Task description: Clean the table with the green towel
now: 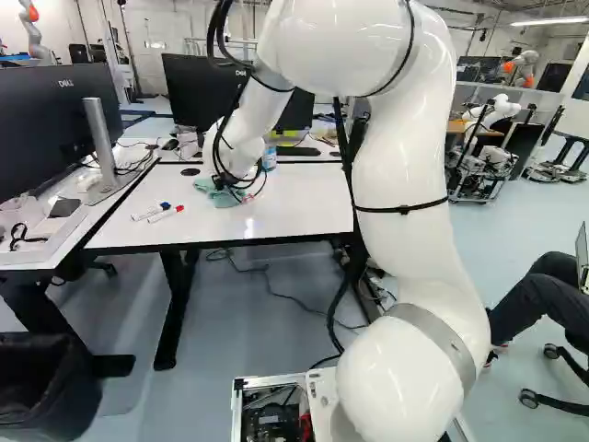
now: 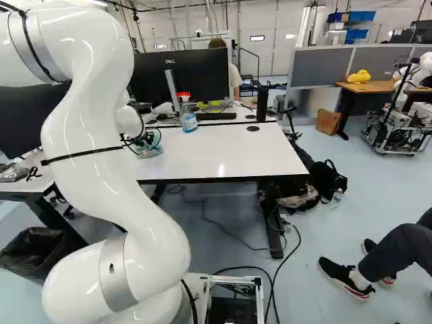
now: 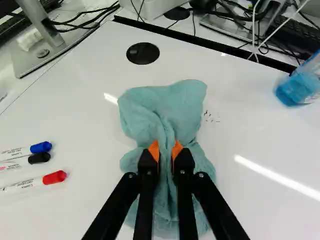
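Note:
In the left base view my gripper (image 1: 224, 182) is down at the white table (image 1: 276, 198), on the green towel (image 1: 204, 185). The wrist view has the gripper (image 3: 166, 150) shut on a bunched fold of the towel (image 3: 165, 112), orange pads pinching it from both sides. The towel lies crumpled on the table, spreading ahead of the fingers and under them. Small dark marks (image 3: 210, 117) show on the tabletop just beside the towel. What lies beneath the cloth is hidden.
Blue, black and red markers (image 3: 54, 178) lie beside the towel. A spray bottle (image 2: 188, 120) with blue liquid stands near the table's far edge. Monitors (image 2: 181, 75) stand behind. A bin (image 1: 46, 382) is at lower left; a seated person's legs (image 2: 398, 250) are at right.

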Tool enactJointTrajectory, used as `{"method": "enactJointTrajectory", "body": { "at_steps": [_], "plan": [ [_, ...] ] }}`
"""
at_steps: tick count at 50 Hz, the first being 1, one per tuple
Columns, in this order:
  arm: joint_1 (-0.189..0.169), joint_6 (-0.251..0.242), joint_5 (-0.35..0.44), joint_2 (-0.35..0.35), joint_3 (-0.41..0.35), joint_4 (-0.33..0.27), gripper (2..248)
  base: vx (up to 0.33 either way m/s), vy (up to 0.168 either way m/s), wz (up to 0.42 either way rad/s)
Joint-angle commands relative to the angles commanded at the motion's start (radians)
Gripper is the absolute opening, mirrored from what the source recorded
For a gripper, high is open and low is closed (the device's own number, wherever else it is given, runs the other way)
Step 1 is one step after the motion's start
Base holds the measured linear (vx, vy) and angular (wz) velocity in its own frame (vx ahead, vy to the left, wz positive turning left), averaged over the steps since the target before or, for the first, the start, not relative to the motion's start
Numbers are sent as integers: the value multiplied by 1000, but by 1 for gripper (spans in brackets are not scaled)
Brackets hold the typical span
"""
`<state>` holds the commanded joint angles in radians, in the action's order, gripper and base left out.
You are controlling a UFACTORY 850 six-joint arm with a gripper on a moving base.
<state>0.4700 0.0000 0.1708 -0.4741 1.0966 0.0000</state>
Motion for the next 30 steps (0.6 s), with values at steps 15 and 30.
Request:
{"method": "enactJointTrajectory", "body": {
  "at_steps": [15,30],
  "plan": [
    [-44,0,0,8,-11,0,48,0,0,0],
    [-90,0,0,3,-5,0,48,0,0,0]
  ]
}}
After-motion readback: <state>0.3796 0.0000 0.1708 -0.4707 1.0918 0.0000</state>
